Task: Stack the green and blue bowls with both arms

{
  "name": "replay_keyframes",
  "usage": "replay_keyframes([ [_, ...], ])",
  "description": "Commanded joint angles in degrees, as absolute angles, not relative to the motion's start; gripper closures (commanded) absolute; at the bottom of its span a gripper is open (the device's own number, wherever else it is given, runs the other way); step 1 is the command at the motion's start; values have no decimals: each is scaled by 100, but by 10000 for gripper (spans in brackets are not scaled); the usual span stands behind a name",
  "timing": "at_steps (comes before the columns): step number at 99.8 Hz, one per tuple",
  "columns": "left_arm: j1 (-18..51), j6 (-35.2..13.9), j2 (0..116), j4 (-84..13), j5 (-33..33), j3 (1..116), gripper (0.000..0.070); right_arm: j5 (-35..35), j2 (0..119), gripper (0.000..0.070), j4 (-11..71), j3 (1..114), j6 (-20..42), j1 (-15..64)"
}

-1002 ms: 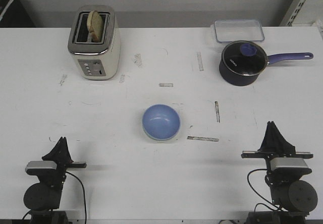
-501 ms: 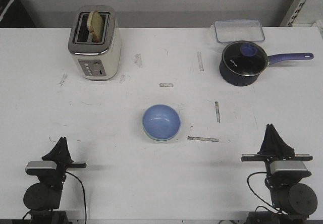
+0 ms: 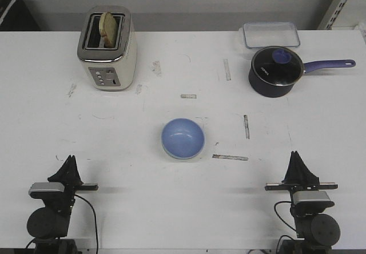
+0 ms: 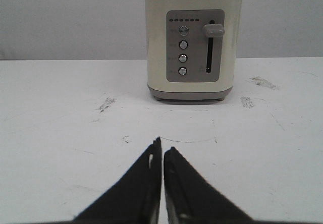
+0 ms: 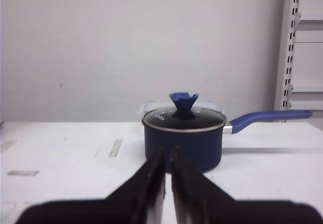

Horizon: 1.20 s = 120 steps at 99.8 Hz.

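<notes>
The blue bowl (image 3: 182, 139) sits upright in the middle of the table. A thin pale greenish edge shows under its near rim, and no green bowl shows on its own. My left gripper (image 3: 70, 163) rests near the front left edge, well short of the bowl, shut with nothing in it (image 4: 162, 146). At the front right my right gripper (image 3: 296, 158) is also shut and empty (image 5: 168, 152). Neither wrist view shows a bowl.
A cream toaster (image 3: 107, 48) with a slice of bread stands at the back left, straight ahead of the left gripper (image 4: 194, 42). A dark navy saucepan (image 3: 275, 71) with a glass lid and a clear lidded box (image 3: 270, 35) are at the back right.
The right arm has come down a little. The left arm and the blue bowl have not moved.
</notes>
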<state>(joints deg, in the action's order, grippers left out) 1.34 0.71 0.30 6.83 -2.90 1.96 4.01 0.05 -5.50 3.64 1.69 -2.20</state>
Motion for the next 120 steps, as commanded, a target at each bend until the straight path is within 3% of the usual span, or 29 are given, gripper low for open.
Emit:
replay_keyframes([
  [1, 130, 58, 19, 755, -303, 69, 699, 405, 8, 687, -622, 226, 148, -187],
  [120, 130, 58, 19, 755, -303, 69, 699, 207, 8, 687, -642, 71, 150, -82],
])
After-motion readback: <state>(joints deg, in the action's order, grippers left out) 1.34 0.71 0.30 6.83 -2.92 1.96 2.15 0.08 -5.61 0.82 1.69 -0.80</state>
